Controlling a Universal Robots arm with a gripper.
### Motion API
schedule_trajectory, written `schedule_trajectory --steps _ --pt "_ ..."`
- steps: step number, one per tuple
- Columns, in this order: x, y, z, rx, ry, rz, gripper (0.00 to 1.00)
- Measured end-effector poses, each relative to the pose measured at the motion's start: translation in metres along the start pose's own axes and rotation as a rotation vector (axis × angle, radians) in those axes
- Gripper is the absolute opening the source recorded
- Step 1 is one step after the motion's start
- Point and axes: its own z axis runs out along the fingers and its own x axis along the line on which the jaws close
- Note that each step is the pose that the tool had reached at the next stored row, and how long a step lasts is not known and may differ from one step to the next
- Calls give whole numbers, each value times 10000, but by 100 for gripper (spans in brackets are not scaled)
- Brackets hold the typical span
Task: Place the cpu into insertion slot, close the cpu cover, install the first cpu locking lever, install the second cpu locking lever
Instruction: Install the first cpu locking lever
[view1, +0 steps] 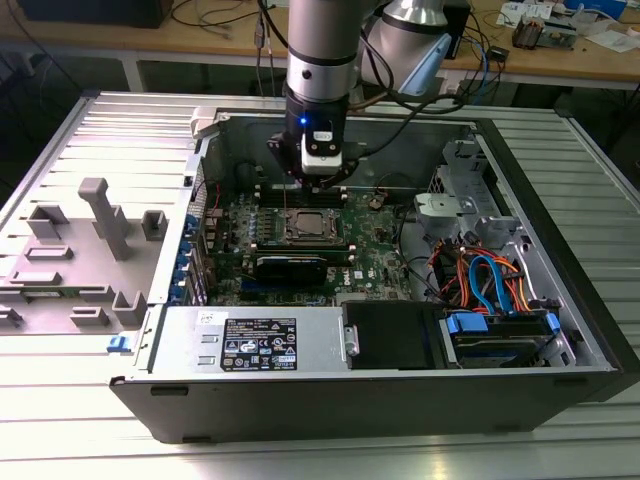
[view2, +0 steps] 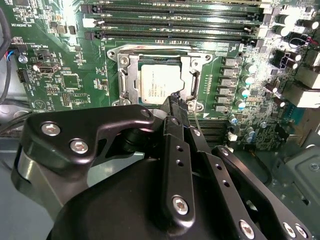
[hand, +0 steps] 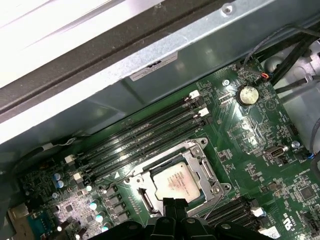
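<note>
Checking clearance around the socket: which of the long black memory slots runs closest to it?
The memory slot directly bordering the insertion slot; the other parallel ones lie beyond it, toward the case wall.

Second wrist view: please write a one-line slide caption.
Black gripper hovering above the silver-topped square cpu seated in the metal-rimmed insertion slot on green motherboard.

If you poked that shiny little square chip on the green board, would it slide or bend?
Probably neither. The cpu looks flat and metal-topped, so likely stiff. It sits in the insertion slot with the cpu cover framing it, so a poke probably wouldn't slide it. Its smooth top may be slippery to pinch.
</note>
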Motion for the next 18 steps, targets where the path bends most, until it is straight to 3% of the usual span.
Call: schedule_trajectory --steps 7,18 --pt "14 -7 0 30 -3 -1191 11" --pt "93 -45 3 30 -3 -1211 11"
